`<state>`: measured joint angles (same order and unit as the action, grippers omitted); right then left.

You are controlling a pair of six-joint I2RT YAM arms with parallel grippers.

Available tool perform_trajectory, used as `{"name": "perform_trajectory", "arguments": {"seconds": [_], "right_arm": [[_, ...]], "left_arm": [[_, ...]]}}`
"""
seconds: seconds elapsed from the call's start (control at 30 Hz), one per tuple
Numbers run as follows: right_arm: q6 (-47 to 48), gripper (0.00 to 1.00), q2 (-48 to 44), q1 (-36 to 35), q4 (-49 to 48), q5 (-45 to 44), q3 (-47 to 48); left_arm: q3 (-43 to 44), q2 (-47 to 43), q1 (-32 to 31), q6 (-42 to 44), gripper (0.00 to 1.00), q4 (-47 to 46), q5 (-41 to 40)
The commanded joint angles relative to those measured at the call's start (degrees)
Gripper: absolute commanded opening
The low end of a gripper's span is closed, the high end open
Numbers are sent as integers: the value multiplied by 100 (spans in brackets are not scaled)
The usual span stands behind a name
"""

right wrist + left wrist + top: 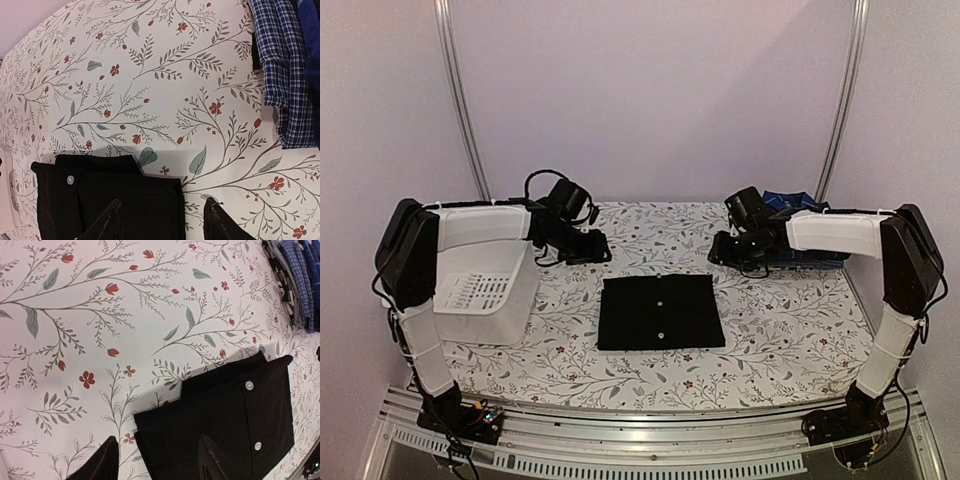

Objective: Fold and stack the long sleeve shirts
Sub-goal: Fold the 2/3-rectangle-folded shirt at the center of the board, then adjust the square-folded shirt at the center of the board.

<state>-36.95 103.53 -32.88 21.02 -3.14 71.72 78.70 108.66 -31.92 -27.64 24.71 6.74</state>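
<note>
I read the black shirt (660, 311) as part-folded: a flat square, buttons up, on the floral worktop (780, 340). With it as landmark, the left claw (159, 438) hovers above its far-left corner and the right claw (164, 201) above its far-right corner. Both stand part-open with nothing between the fingers. The plaid shirt (790, 200) lies folded in a stack beyond the black shirt's far-right corner, well apart from it. The white basket (485, 290) sits to its left. Step in hand, by my judgement: the black shirt still being folded, other clothes already stacked. The next move calls for both claws to pinch the black shirt by its far corners and carry on folding it.
</note>
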Motion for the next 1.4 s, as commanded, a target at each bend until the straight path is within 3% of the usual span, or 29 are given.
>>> {"name": "perform_trajectory", "arguments": {"seconds": [0.0,0.23,0.53,0.9,1.2,1.37], "right_arm": [[214,55,-86,-272,367,-318,400],[342,54,417,-1129,756,-589,1167],[544,37,1752,-1384,936,-331,2217],[516,40,2924,-1270,1223,-476,2867],[485,46,2367,-1258,1370,-576,2791],[477,42,1939,-1088,1307,-625,2562]], "left_arm": [[97,-322,48,35,54,180,30],[-670,-897,-283,-239,52,21,266],[-1480,-1233,-877,-593,48,-239,396],[-1856,-1217,-1243,-794,46,-461,562],[-1937,-1164,-1409,-861,44,-787,891],[-1741,-978,-1544,-868,43,-898,962]]}}
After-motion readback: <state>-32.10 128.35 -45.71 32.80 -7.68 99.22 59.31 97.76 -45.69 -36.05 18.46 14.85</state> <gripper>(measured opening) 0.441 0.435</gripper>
